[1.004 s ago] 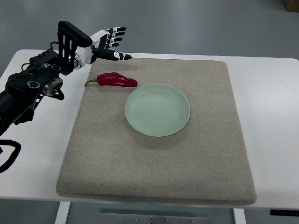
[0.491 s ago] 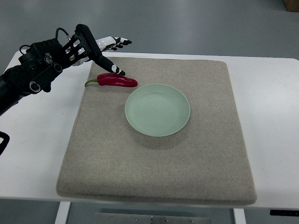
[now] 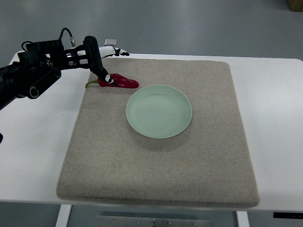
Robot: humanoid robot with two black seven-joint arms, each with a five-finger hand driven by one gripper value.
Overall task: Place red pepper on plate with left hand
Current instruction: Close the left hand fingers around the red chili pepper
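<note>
The red pepper (image 3: 123, 82) lies on the grey mat (image 3: 189, 165) near its far left corner, with its green stem pointing left. A pale green plate (image 3: 159, 111) sits empty just to the right of it and a little nearer. My left hand (image 3: 112, 64) reaches in from the left and hangs over the pepper's stem end. Its fingers are spread, the black thumb tip touches the pepper near the stem, and the white fingers point past the mat's far edge. Nothing is gripped.
The mat covers most of a white table (image 3: 274, 118). My black left forearm (image 3: 38, 71) with its cables stretches over the table's far left corner. Grey floor lies beyond the far edge.
My left hand has dropped and swung toward the pepper, and its thumb now rests on the stem end. The pepper and plate have not moved.
</note>
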